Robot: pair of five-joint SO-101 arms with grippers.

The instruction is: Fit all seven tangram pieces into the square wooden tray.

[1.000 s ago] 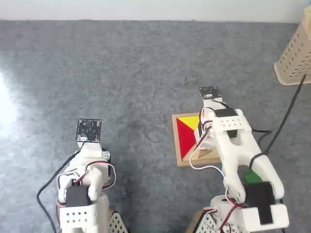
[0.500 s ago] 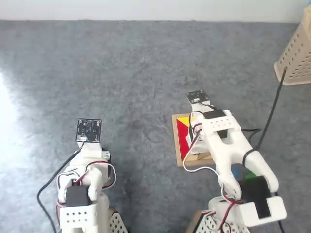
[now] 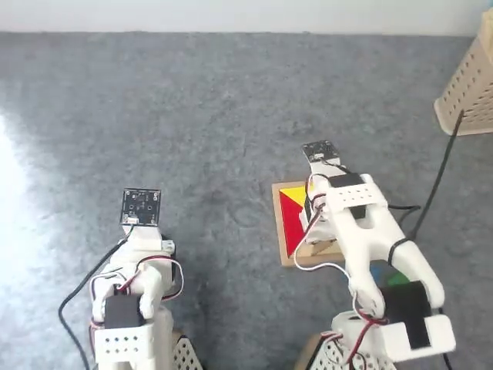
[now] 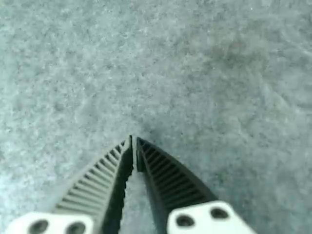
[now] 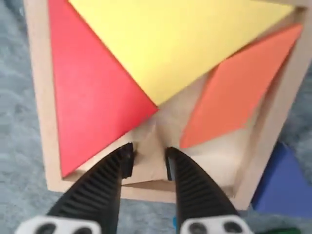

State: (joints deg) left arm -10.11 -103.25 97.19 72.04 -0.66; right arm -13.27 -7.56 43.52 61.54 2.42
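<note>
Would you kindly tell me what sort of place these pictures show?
Probably a robotics test bench, though a hobby setup is possible: a left arm and right arm with exposed wiring stand side by side on a grey carpet-like surface, with a wooden tray of coloured pieces.

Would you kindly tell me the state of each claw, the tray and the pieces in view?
Left claw, shut, empty.
Right claw, closed on a wood-coloured piece.
Square wooden tray, partly filled.
Red triangle piece, flat in tray.
Yellow triangle piece, flat in tray.
Orange parallelogram piece, flat in tray.
Blue piece, outside tray.
</note>
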